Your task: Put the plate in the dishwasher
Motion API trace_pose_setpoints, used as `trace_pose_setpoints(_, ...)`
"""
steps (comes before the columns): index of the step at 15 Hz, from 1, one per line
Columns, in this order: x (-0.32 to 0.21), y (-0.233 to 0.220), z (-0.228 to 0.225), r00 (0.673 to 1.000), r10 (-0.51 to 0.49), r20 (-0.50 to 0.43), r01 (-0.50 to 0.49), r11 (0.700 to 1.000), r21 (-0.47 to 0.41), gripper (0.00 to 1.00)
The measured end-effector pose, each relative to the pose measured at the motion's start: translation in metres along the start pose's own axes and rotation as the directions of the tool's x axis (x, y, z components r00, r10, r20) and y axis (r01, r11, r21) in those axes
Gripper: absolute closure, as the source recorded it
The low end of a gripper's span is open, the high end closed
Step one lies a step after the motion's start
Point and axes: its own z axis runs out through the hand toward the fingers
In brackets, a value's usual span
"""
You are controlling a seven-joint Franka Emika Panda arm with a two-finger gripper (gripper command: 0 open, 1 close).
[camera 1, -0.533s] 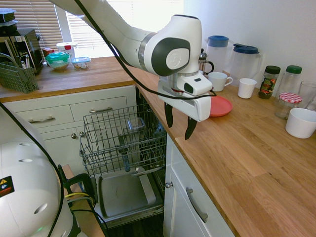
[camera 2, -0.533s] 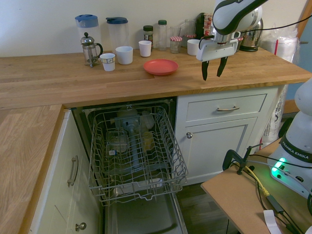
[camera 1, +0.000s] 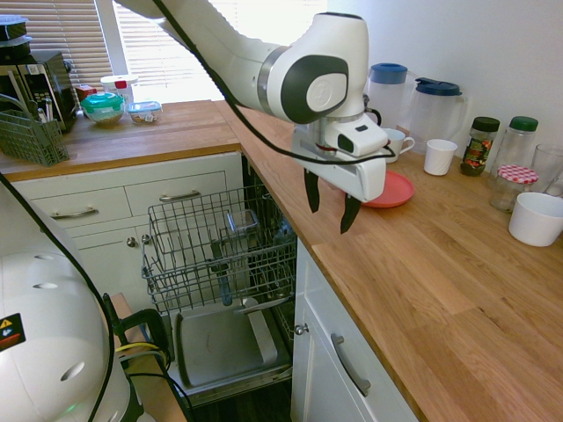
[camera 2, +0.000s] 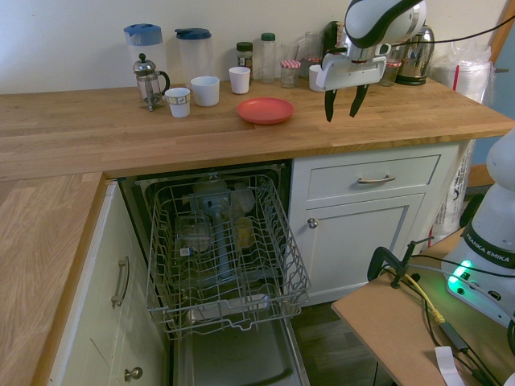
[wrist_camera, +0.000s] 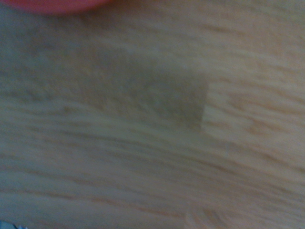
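Note:
The coral red plate [camera 2: 265, 110] lies flat on the wooden counter [camera 2: 96, 129], above the dishwasher's right side. In the first exterior view the plate [camera 1: 398, 189] is partly hidden behind the gripper body, and a red sliver of the plate [wrist_camera: 52, 5] shows at the edge of the blurred wrist view. My gripper [camera 2: 340, 114] hovers open and empty well above the counter, a short way beside the plate, fingers pointing down; the gripper [camera 1: 330, 216] also shows from the other side. The dishwasher [camera 2: 225, 249] stands open below, its wire rack [camera 1: 220, 246] pulled out and its door [camera 1: 220, 343] lowered.
White cups [camera 2: 205, 90], a French press [camera 2: 146, 80], two jugs [camera 2: 193, 52] and jars [camera 2: 245, 55] stand behind the plate. A white bowl [camera 1: 535, 218] sits further along the counter. A grey wire cutlery basket [camera 1: 31, 136] stands on the side counter. The rack holds several dishes.
The gripper has moved along the counter toward the plate and slightly back from the counter's front edge. It stays open. The plate has not moved.

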Motion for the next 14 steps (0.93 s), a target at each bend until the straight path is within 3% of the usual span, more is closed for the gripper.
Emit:
trace_pose_setpoints(6,0.064,-0.073,0.02,0.99,0.117,0.076,-0.123,0.988,0.088,0.0)
trace_pose_setpoints(14,0.12,-0.106,0.069,0.924,0.31,0.223,-0.35,0.921,0.172,0.0)
